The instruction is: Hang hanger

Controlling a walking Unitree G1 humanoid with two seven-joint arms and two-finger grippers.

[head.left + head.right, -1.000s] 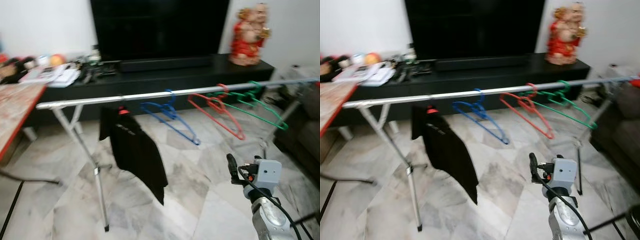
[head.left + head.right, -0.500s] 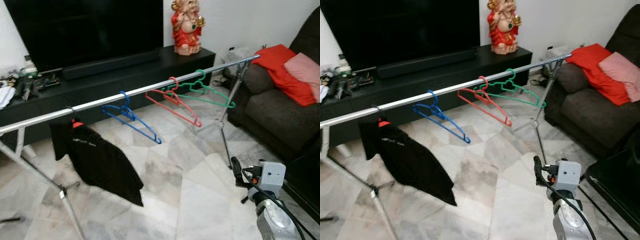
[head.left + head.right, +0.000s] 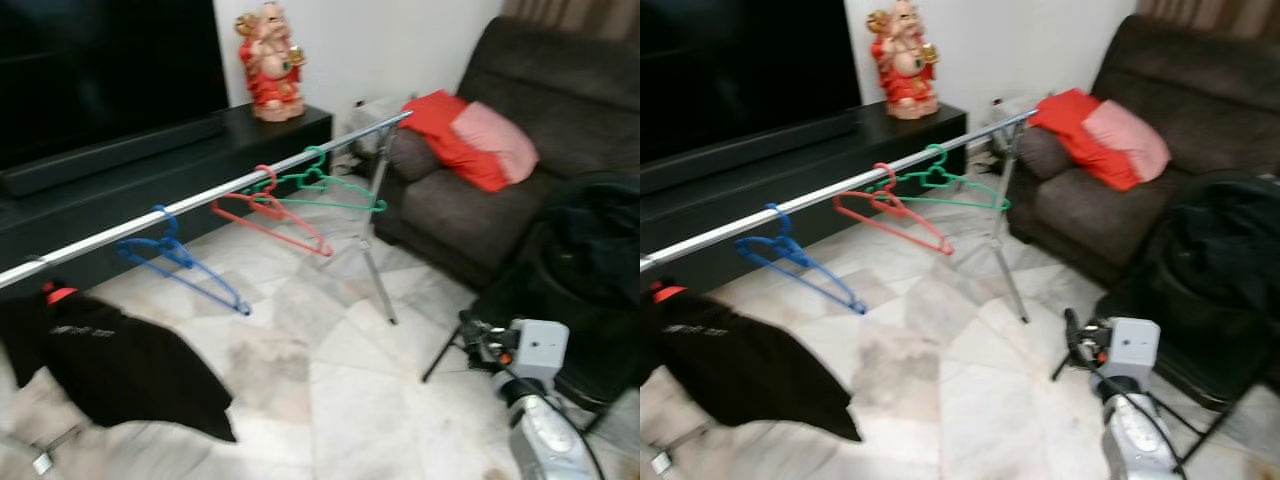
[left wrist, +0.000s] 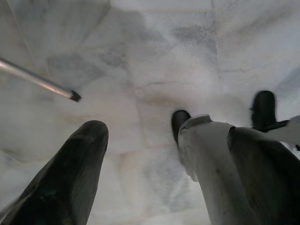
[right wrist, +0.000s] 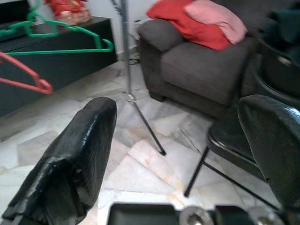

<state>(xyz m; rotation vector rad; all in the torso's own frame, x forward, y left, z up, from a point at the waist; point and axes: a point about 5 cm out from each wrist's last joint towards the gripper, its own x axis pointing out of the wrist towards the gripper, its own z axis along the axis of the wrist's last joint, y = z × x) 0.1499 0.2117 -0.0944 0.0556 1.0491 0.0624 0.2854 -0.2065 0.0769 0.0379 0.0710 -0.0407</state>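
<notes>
A silver clothes rail [image 3: 205, 196] runs from the lower left up toward the sofa. On it hang a blue hanger [image 3: 182, 262], a red hanger [image 3: 272, 214] and a green hanger [image 3: 322, 186], all bare. At the left end a black shirt [image 3: 110, 360] hangs from a hanger with a red top. My right gripper [image 3: 470, 330] is held low at the right, over the floor and well short of the rail; its wrist view shows the fingers [image 5: 70, 164] open with nothing between them. My left gripper [image 4: 168, 183] hangs open, pointing down at the marble floor beside my own leg.
A dark sofa [image 3: 500, 190] with a red cushion [image 3: 445, 125] and a pink one stands at the right, past the rail's end. The rack's leg [image 3: 378, 250] slants to the floor there. Dark clothes [image 3: 590, 250] are piled on a black folding chair close by my right gripper. A black TV console [image 3: 150, 160] with a red figurine [image 3: 268, 55] lies behind the rail.
The camera has swung to the right: rail, hangers and shirt slid left in the picture, and the sofa and dark pile came into view. My right gripper keeps its place in the picture.
</notes>
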